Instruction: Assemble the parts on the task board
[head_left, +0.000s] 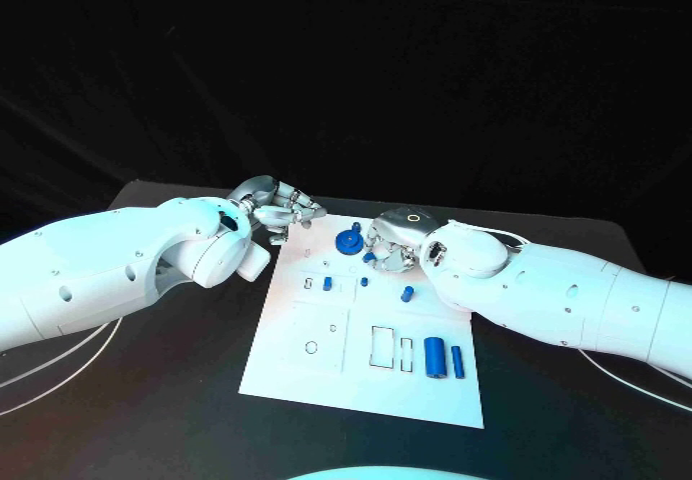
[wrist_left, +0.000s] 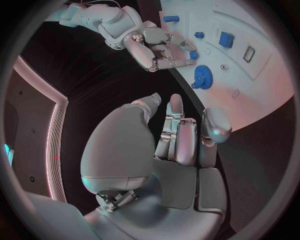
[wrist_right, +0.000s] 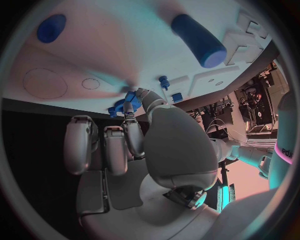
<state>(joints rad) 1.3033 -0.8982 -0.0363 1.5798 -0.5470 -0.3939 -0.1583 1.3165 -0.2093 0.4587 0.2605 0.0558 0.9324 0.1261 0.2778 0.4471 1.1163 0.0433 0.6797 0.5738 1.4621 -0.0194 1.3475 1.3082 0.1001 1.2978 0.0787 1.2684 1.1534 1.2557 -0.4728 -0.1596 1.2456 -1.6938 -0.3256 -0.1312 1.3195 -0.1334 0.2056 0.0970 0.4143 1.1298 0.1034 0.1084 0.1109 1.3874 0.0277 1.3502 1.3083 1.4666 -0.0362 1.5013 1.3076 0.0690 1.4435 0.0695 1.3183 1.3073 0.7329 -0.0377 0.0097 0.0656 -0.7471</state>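
The white task board (head_left: 310, 375) lies in the middle of the black table. A blue gear (head_left: 349, 240) sits near the board's far edge and also appears in the left wrist view (wrist_left: 203, 75). Just right of the gear, my right hand (head_left: 397, 240) pinches a small blue part (wrist_right: 129, 97) between thumb and a fingertip, low over the board. That same part (wrist_left: 194, 55) is at the right hand's fingertips (wrist_left: 178, 62). My left hand (head_left: 274, 205) hovers at the board's far left corner, holding nothing, its fingers (wrist_left: 181, 135) partly curled.
Small blue pieces (head_left: 327, 283) (head_left: 364, 281) (head_left: 407, 294) stand in the board's middle row. Two blue cylinders (head_left: 434, 352) (head_left: 459, 360) lie near the board's near right corner beside an outlined rectangular slot (head_left: 382, 347). Bare black table (head_left: 159, 400) surrounds the board.
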